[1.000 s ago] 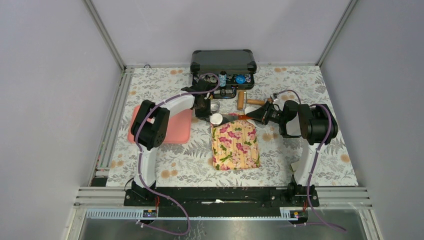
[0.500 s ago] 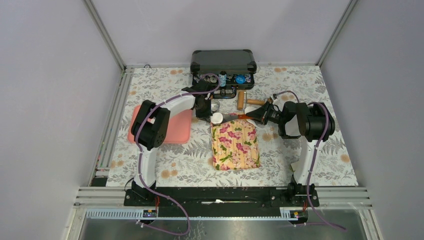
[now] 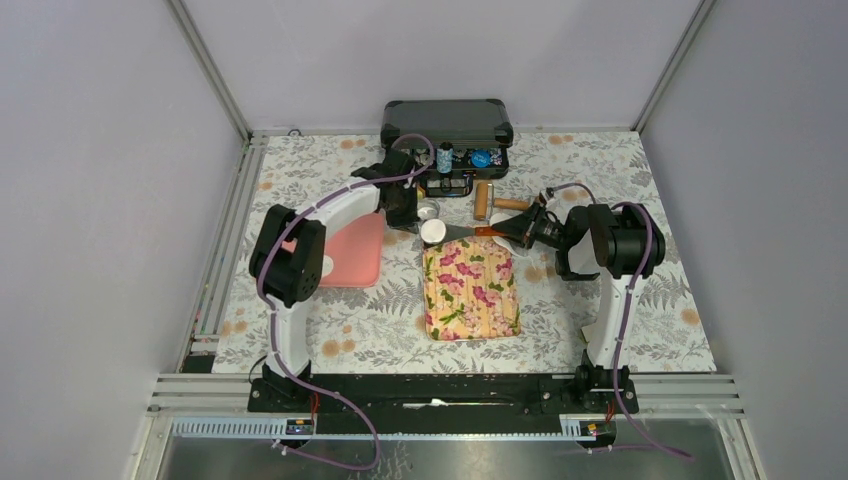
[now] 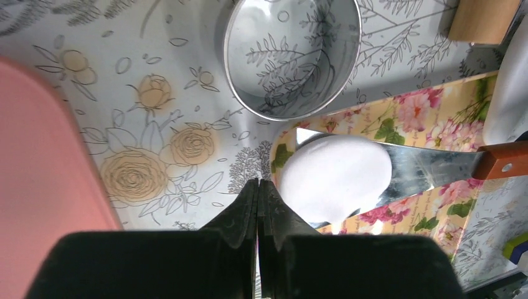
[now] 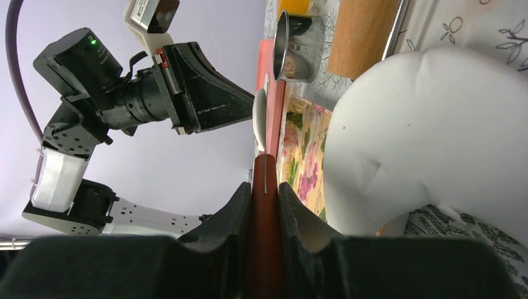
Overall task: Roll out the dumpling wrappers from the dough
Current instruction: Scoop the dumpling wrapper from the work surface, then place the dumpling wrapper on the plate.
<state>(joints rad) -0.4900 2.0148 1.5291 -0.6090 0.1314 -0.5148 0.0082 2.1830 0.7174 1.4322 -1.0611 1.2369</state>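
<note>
A thin white round wrapper [image 4: 335,177] lies on the metal blade of a spatula [image 4: 426,167] at the floral mat's far left corner; it also shows in the top view [image 3: 433,231]. My right gripper [image 5: 264,182] is shut on the spatula's red-brown handle [image 5: 264,205] and shows in the top view [image 3: 503,232]. A big white dough lump [image 5: 429,137] sits right beside that gripper. My left gripper [image 4: 258,182] is shut and empty, its tips just left of the wrapper; in the top view [image 3: 408,218] it is next to the tin.
A round silver tin [image 4: 292,56] stands just beyond the wrapper. A wooden rolling pin [image 3: 483,200] lies behind the mat [image 3: 470,285]. The pink tray [image 3: 350,250] is to the left. An open black case [image 3: 447,135] stands at the back.
My left gripper has risen a little, away from the wrapper. The right gripper still holds the spatula in place.
</note>
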